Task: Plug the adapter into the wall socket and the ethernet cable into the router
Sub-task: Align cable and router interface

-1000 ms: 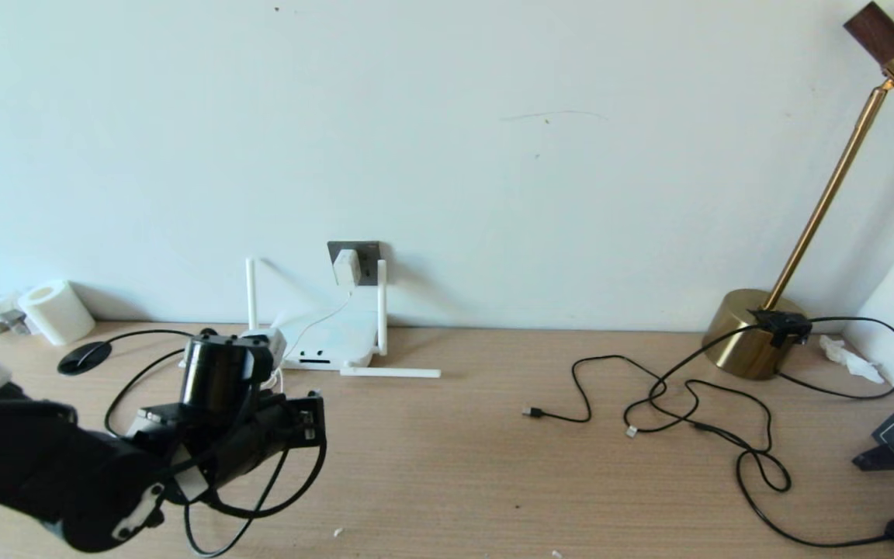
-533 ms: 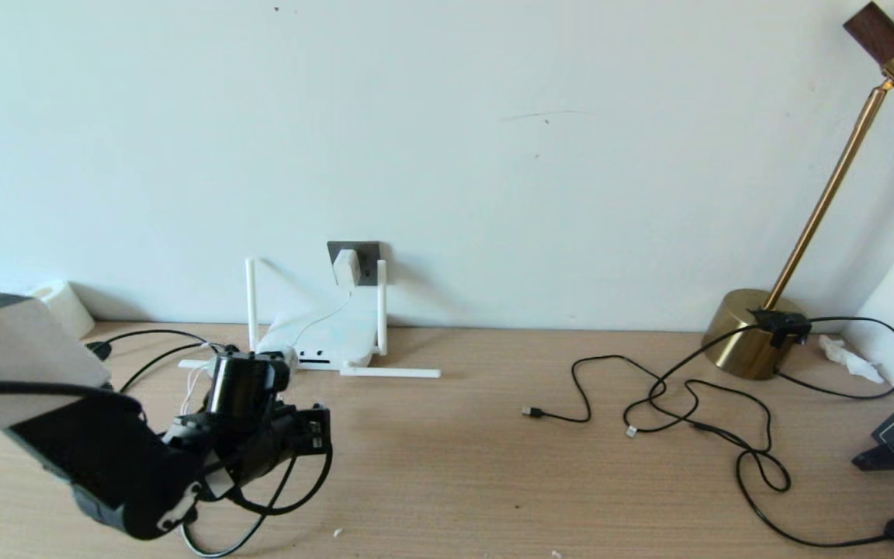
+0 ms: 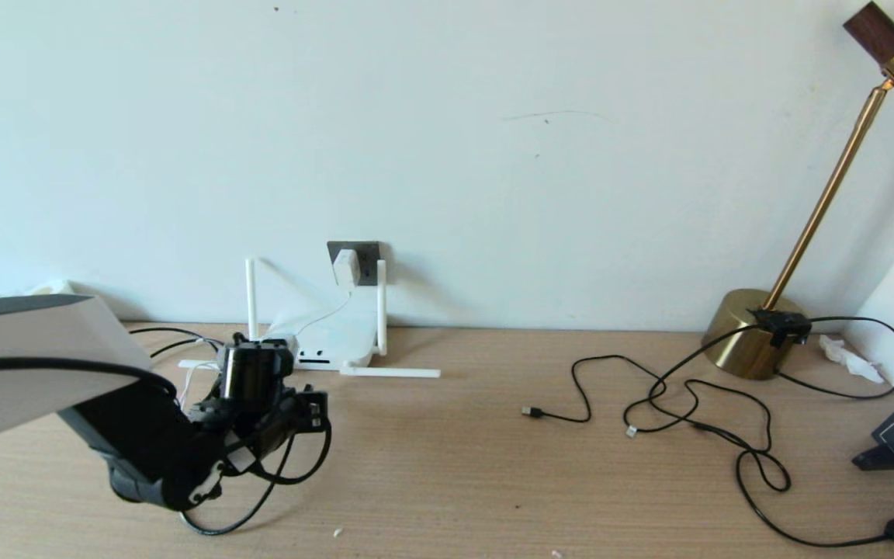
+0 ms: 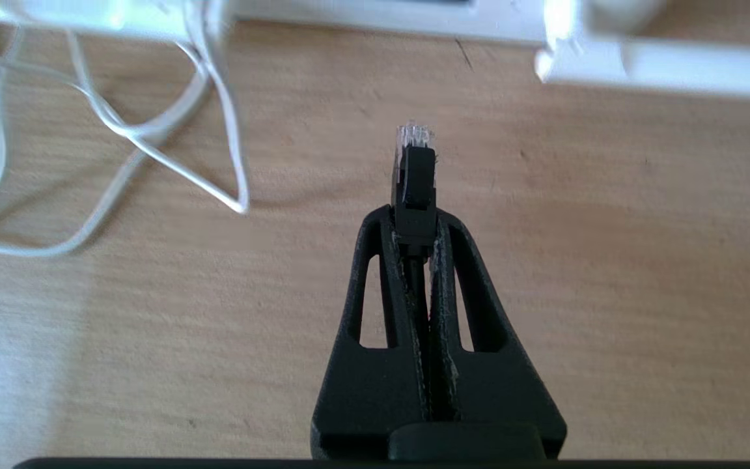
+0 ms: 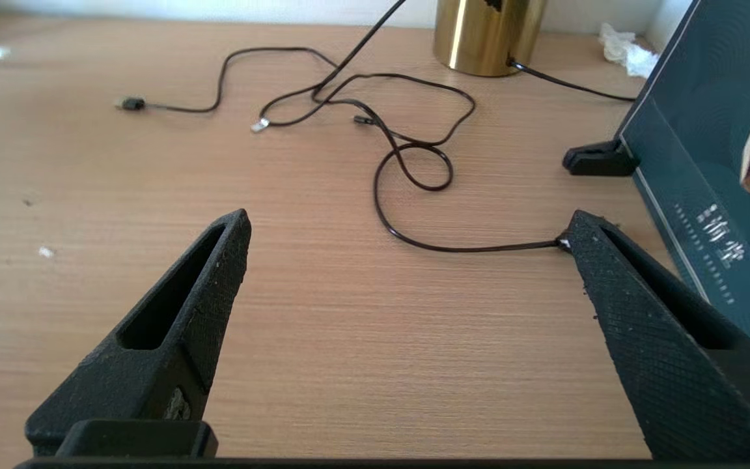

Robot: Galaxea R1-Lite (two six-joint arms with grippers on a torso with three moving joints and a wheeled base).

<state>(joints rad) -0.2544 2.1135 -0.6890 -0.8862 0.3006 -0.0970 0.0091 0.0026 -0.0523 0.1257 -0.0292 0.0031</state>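
The white adapter (image 3: 346,267) sits plugged into the dark grey wall socket (image 3: 366,252), and its thin white cord (image 4: 147,133) lies looped on the desk. Below it the router (image 3: 330,338) rests flat against the wall; its front edge (image 4: 362,9) is just ahead of my left gripper (image 4: 414,220). That gripper is shut on the black boot of the ethernet cable (image 4: 415,176), whose clear plug points at the router, a short gap away. The cable's slack (image 3: 218,529) loops under the left arm. My right gripper (image 5: 407,225) hangs open over bare desk, holding nothing.
One router antenna (image 3: 389,373) lies flat on the desk. Thin black USB cables (image 3: 653,404) sprawl at the right, near a brass lamp base (image 3: 750,335) and a dark box (image 5: 707,195) at the far right edge.
My left arm has moved forward and down towards the router, carrying the ethernet plug closer to the router's front edge. The adapter and router have not moved.
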